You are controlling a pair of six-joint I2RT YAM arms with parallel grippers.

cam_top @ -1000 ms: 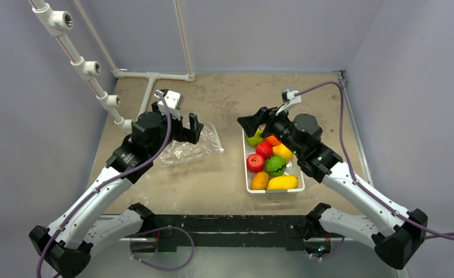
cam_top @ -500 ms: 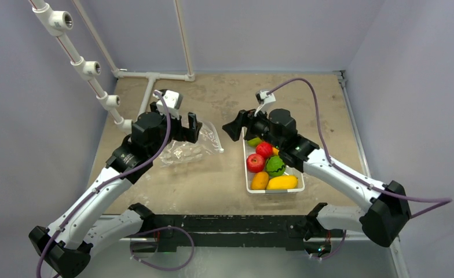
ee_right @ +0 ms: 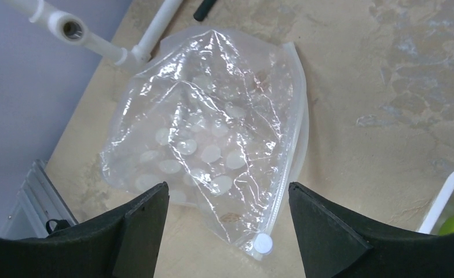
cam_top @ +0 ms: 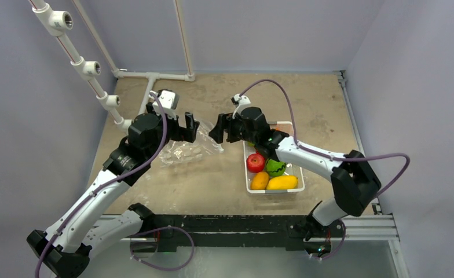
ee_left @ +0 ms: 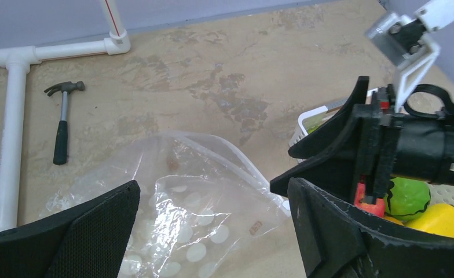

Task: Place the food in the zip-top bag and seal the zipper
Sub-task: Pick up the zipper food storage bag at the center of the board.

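Currently the zip-top bag (cam_top: 185, 152) lies crumpled on the table (cam_top: 213, 185), left of centre; the zipper (ee_right: 301, 127) runs along its right edge, facing the white basket (cam_top: 274, 190), with a white slider at one end. The food (cam_top: 269, 172) sits in that basket, with red, green, orange and yellow pieces at its near end. The left gripper (cam_top: 182, 128) hovers above the bag's far part, jaws spread wide and empty. The right gripper (cam_top: 223, 128) hangs between bag and basket, jaws likewise apart, holding nothing. A hammer (ee_left: 62, 124) lies near a white pipe (ee_left: 9, 133) on the far side of the bag
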